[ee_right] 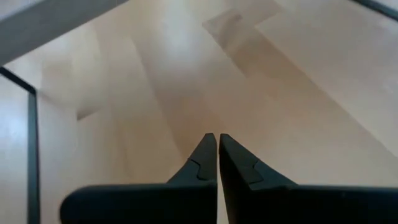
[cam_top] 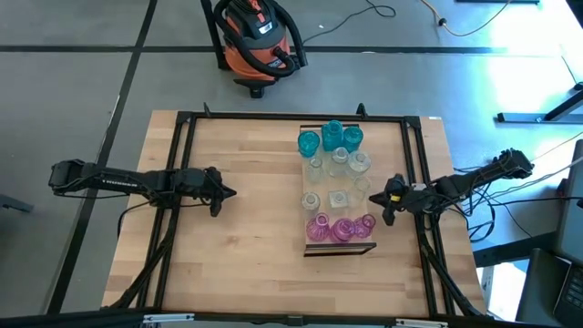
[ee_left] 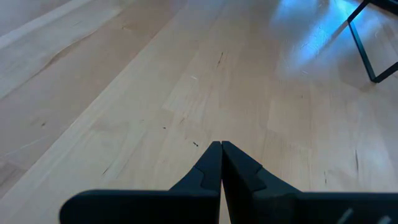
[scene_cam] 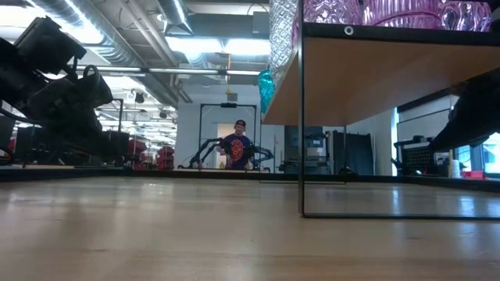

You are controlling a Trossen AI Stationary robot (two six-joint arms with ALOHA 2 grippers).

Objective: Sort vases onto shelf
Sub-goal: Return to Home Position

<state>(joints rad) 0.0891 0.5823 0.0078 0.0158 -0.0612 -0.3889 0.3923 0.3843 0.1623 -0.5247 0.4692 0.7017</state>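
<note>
The shelf [cam_top: 330, 187] is a long light-wood board raised on thin black legs [scene_cam: 302, 125] over the table's right half. Several vases stand on it: teal ones [cam_top: 330, 137] at the far end, clear ones [cam_top: 337, 178] in the middle, pink ones [cam_top: 339, 228] at the near end. In the low view the pink vases [scene_cam: 375, 11] show on top of the board. My left gripper [cam_top: 231, 192] is shut at the table's left, over bare wood [ee_left: 220, 144]. My right gripper [cam_top: 388, 217] is shut just right of the shelf's middle.
A black frame [cam_top: 291, 117] runs along the tabletop's edges. An orange and black vacuum cleaner [cam_top: 255, 41] stands on the floor beyond the far edge. A person [scene_cam: 237, 148] stands far off in the room. Bare wood lies between my left gripper and the shelf.
</note>
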